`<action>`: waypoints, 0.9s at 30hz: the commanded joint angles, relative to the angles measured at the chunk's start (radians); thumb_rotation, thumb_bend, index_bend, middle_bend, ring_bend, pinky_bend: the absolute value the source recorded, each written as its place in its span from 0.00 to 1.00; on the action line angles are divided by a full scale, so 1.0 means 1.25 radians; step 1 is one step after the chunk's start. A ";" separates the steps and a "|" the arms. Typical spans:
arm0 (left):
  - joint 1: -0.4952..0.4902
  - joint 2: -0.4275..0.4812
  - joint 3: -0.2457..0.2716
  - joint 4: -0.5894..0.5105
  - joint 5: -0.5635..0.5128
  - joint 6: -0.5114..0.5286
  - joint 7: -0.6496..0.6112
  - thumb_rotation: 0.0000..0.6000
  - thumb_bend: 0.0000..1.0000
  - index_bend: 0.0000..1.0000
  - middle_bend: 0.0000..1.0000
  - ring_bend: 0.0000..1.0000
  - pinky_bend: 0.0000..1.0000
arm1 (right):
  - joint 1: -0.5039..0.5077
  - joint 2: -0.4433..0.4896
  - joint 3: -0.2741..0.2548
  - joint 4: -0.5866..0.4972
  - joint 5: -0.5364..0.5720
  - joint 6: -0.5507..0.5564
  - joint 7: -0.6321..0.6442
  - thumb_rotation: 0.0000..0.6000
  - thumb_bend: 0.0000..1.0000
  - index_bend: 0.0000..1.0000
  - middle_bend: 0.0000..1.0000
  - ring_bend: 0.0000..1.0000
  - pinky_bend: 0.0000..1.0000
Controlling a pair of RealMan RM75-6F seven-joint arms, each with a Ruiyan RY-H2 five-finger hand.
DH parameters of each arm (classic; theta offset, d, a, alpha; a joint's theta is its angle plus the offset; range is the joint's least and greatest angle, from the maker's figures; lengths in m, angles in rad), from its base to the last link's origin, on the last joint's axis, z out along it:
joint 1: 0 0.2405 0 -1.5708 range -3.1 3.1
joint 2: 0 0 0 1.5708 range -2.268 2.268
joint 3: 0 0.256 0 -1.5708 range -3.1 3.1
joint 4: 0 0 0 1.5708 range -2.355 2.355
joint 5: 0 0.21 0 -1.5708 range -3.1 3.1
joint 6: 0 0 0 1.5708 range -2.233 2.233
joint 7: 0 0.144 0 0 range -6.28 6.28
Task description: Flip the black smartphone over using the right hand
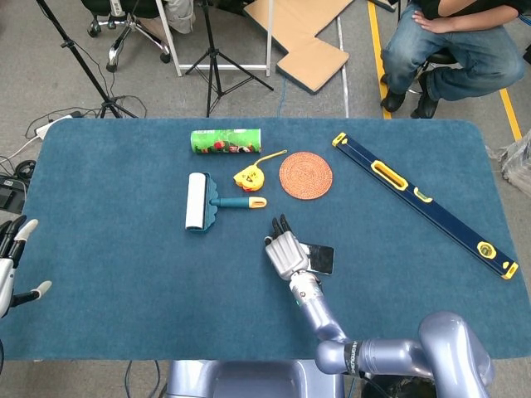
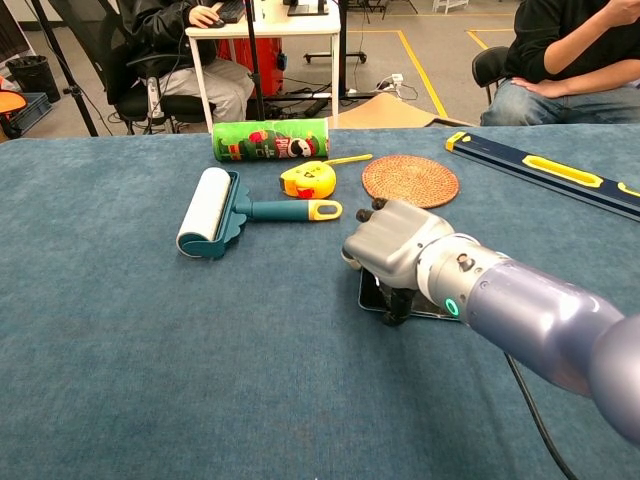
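While the right hand [image 1: 286, 249] lies palm-down on the phone [image 1: 322, 259], its fingers stretch forward over the phone's left part; whether it grips the phone cannot be told, as the chest view shows only something dark reaching down at the phone's [image 2: 432, 308] near edge. That phone lies flat on the table [image 1: 108, 274], near the mat [image 1: 305, 175] on its near side. Left of the mat sit the tape measure [image 1: 250, 177], lint roller [image 1: 199, 201] and can [image 1: 226, 141]; right of it, the level [image 1: 423, 201]. At the table's left edge the left hand [image 1: 13, 264] holds nothing, fingers apart.
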 commanded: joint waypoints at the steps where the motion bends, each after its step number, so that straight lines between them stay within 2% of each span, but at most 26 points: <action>1: 0.000 0.000 0.000 0.000 0.001 0.000 0.000 1.00 0.00 0.00 0.00 0.00 0.00 | 0.001 0.003 -0.013 0.007 -0.021 0.000 0.015 1.00 0.00 0.38 0.46 0.08 0.00; 7: 0.000 0.000 0.002 -0.002 0.004 0.000 0.000 1.00 0.00 0.00 0.00 0.00 0.00 | -0.005 0.010 -0.022 0.006 -0.056 0.007 0.056 1.00 0.01 0.39 0.50 0.15 0.00; 12: 0.000 0.002 0.004 -0.004 0.007 0.001 -0.002 1.00 0.00 0.00 0.00 0.00 0.00 | -0.021 0.031 -0.012 -0.017 -0.108 0.018 0.141 1.00 0.01 0.40 0.50 0.19 0.00; 20: 0.002 0.005 0.007 -0.006 0.014 0.004 -0.007 1.00 0.00 0.00 0.00 0.00 0.00 | -0.057 0.079 0.019 -0.054 -0.237 0.045 0.343 1.00 0.02 0.40 0.50 0.22 0.04; 27: 0.003 0.006 0.008 -0.008 0.018 0.008 -0.008 1.00 0.00 0.00 0.00 0.00 0.00 | -0.088 0.108 0.075 -0.065 -0.317 0.080 0.542 1.00 0.02 0.40 0.50 0.24 0.10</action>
